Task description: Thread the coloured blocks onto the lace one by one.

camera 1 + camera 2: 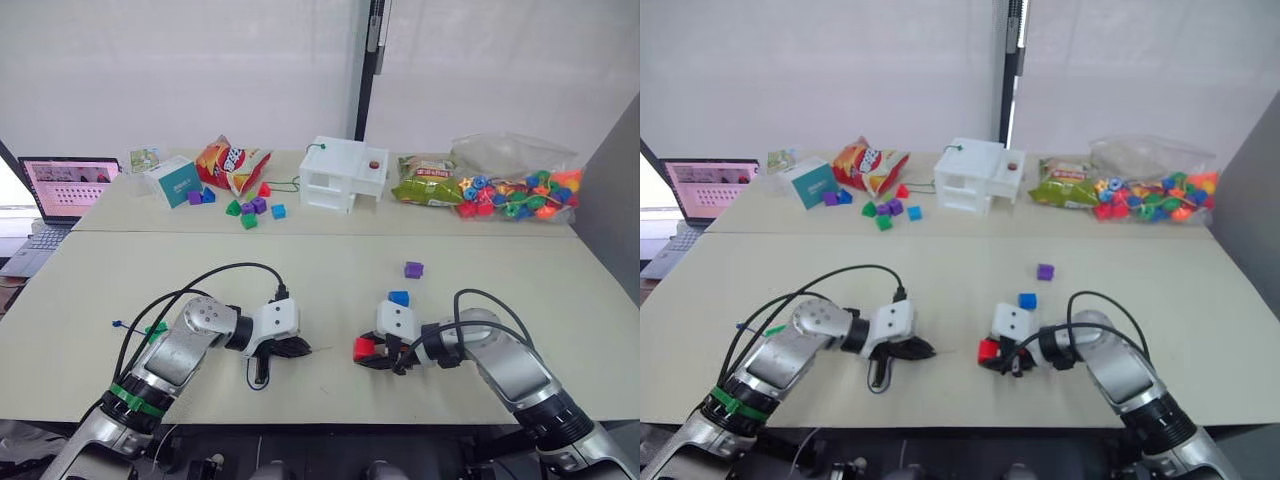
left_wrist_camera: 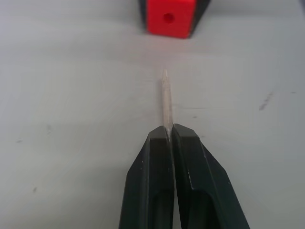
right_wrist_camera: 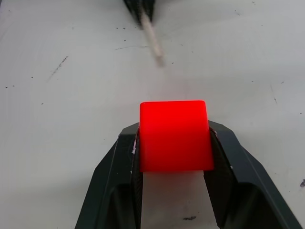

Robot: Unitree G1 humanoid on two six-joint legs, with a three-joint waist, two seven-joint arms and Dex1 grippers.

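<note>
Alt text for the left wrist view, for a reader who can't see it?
The left gripper is shut on the pale stiff tip of the lace, which points at the hole of a red block a short gap ahead. The block is held between dark fingers of the right gripper above a pale table.

Left gripper point(image 2: 170, 128): fingers pressed together, pinching the lace tip.
Lace tip point(image 2: 166, 98): pale, stiff, projecting straight ahead of the fingertips.
Red block point(image 2: 170, 17): directly ahead of the tip, apart from it, hole facing it.
Table point(image 2: 71, 95): pale, lightly marked.
</note>
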